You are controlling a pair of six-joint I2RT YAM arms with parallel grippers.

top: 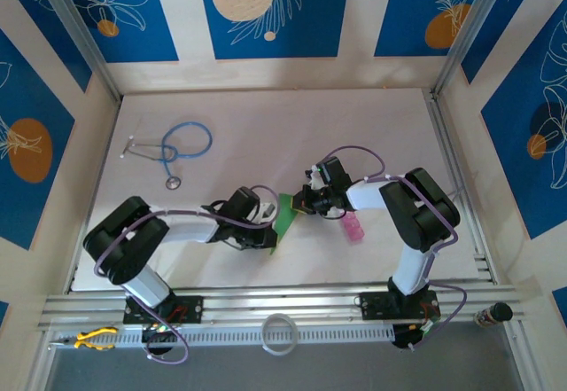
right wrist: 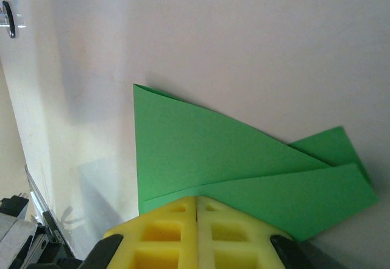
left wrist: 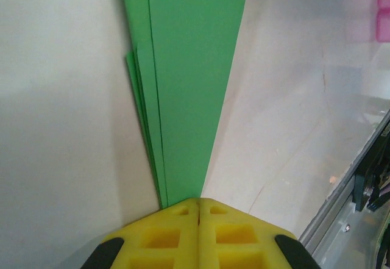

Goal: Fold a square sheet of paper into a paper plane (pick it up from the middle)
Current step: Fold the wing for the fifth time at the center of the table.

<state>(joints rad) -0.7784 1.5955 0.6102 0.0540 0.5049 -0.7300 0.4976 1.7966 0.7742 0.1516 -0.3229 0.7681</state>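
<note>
Item: folded green paper, bright green, creased into a narrow layered shape, held between the two grippers above the near-centre of the white table. Left gripper: in the left wrist view its yellow fingers are nearly closed with a slight gap, and the folded green paper runs straight out from their tips as a long strip, with several stacked edges showing along its left side. Right gripper: in the right wrist view its yellow fingers are closed tip to tip on an edge of the folded green paper, which fans out here into a broad pointed flap with two narrower flaps overlapping to the right. From above, the paper stands tilted between the two tools; whether its lower corner touches the table is hard to tell. Other items: pink compartment tray lying just beside the right arm, also at the top right edge of the left wrist view; blue-tubed stethoscope on the far left of the table, well apart from the paper; white ring and yellow-handled pliers on the front rail.
</note>
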